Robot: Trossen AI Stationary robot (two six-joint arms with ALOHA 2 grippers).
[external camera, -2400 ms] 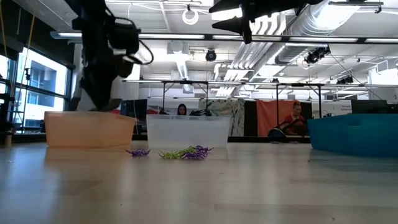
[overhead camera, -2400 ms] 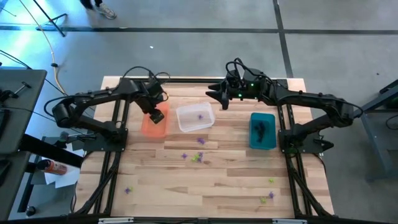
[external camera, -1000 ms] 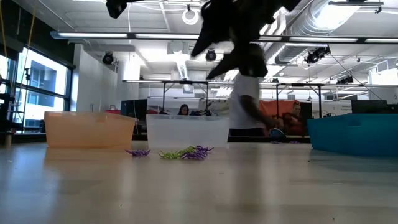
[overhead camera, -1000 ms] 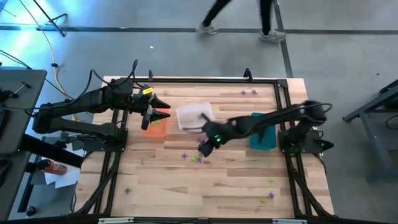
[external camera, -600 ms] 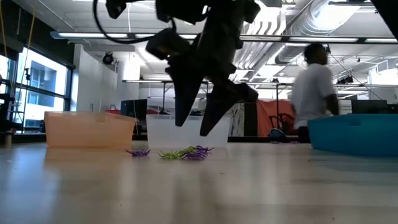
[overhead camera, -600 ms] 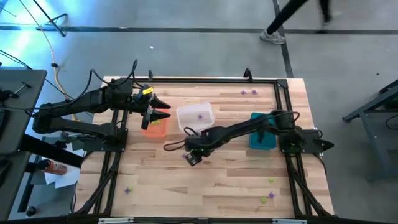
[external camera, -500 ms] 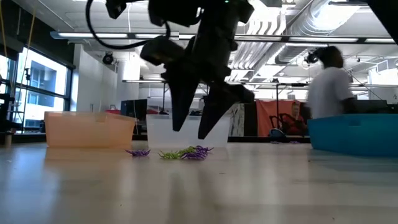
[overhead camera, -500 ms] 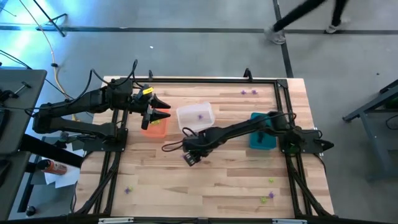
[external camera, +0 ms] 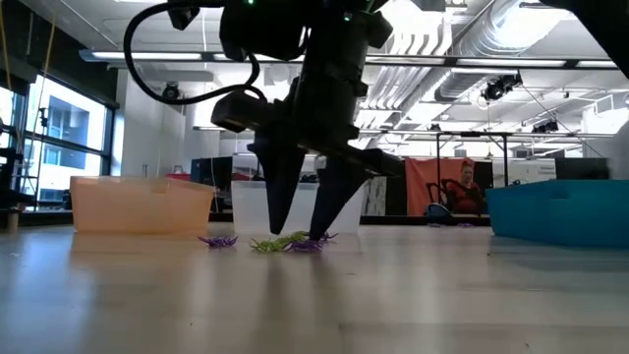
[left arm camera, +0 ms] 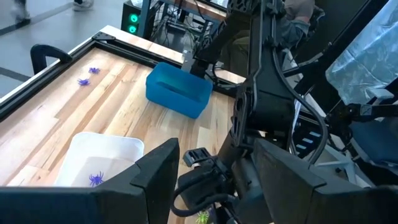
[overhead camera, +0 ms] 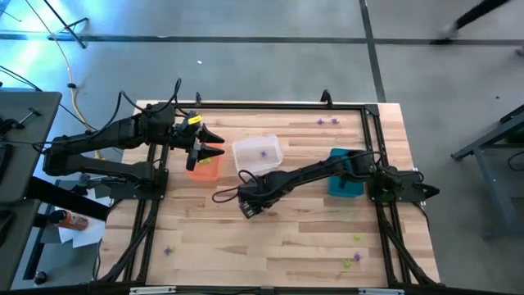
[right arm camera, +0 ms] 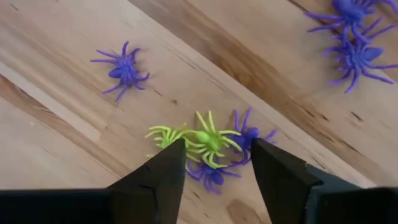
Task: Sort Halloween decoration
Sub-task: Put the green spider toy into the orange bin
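The Halloween decoration is tiny plastic spiders. A cluster of yellow-green and purple ones (right arm camera: 208,140) lies on the wood at the table's middle (external camera: 295,242). My right gripper (right arm camera: 217,158) points down at this cluster, open, with a yellow-green spider between its fingertips; its tips stand close to the tabletop (external camera: 298,232). Whether they touch a spider cannot be told. A single purple spider (right arm camera: 123,68) lies apart, and two more (right arm camera: 354,37) lie farther off. My left gripper (overhead camera: 214,150) hangs open above the orange bin (overhead camera: 205,165), with nothing between its fingers.
A clear bin (overhead camera: 257,154) with one purple spider (overhead camera: 264,152) stands beside the orange bin. The teal bin (overhead camera: 345,174) stands at the right, partly under my right arm. Loose spiders lie at the far edge (overhead camera: 327,121), near left (overhead camera: 169,251) and near right (overhead camera: 352,260).
My right gripper has swung toward the table's left, come down over the spider cluster and tipped to point steeply down. The spiders have stayed where they were. A person has walked past beyond the table's far edge.
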